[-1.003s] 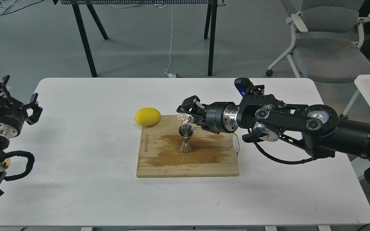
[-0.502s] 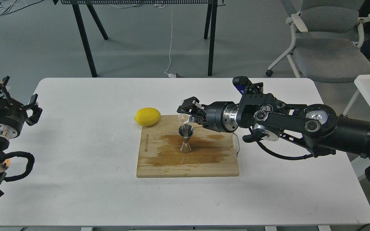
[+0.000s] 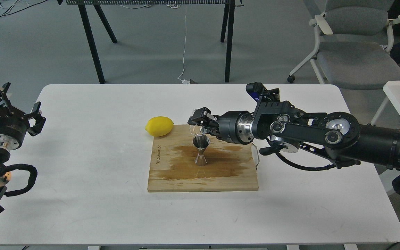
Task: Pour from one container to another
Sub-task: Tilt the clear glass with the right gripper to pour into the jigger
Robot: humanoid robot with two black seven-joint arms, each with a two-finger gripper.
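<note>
The steel jigger (image 3: 200, 151) stands upright in the middle of the wooden board (image 3: 202, 177). Just above and slightly behind its mouth hangs the small clear cup (image 3: 195, 129), faint against the board, held by my right gripper (image 3: 198, 123), which reaches in from the right and is shut on it. How far the cup is tilted is hard to read. My left gripper (image 3: 10, 102) sits off the table's left edge, open and holding nothing.
A yellow lemon (image 3: 159, 126) lies at the board's far left corner. The board carries a dark wet stain around the jigger. A thin metal handle (image 3: 255, 156) sits at the board's right edge. A grey chair (image 3: 354, 52) stands behind the table.
My right gripper has shifted slightly left with the cup and turned it. The left arm has stayed still.
</note>
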